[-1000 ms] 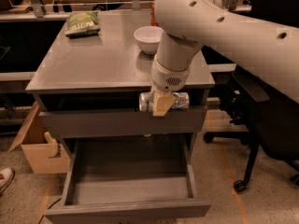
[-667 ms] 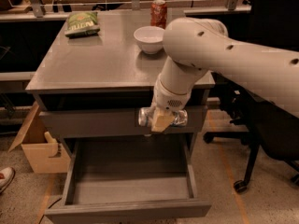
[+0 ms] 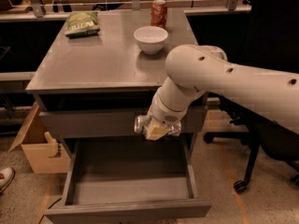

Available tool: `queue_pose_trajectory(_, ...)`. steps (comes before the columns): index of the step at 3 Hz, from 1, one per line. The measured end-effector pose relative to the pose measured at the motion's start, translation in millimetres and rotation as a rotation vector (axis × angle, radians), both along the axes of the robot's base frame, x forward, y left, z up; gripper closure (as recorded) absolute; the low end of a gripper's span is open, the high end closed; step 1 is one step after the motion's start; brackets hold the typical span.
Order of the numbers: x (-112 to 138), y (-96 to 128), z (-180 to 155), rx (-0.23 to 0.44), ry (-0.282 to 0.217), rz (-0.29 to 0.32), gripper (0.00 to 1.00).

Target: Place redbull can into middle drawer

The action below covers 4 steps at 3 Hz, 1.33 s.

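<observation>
Grey cabinet point(image 3: 93, 64), middle drawer point(image 3: 126, 210) standing open — gripper point(image 3: 157, 130) over its rear part, jaws clamped on redbull can point(image 3: 141, 123); lowering and release outstanding.

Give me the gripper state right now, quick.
Gripper: closed, holding the redbull can sideways, above the open middle drawer.

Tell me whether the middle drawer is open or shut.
Open: the middle drawer is pulled out, its tray floor showing. The pincer, gripping the redbull can sideways, hangs above it, the can not yet inside.
</observation>
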State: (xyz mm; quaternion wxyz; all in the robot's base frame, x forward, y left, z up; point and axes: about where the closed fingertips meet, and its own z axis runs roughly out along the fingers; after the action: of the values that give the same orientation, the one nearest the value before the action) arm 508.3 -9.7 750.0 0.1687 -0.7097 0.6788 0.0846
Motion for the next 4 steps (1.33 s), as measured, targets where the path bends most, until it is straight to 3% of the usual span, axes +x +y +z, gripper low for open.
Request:
queue_pose_trajectory(2,-5.0,1.0,-83.6,0.035,0.095,-0.058,1.00)
queue_pose_trajectory(3,-12.0,5.2,-148.2,0.112,0.125,-0.096,1.00)
queue_pose_trajectory(4,-13.0,11.1,-190.6,0.170,0.132,-0.108,1.00)
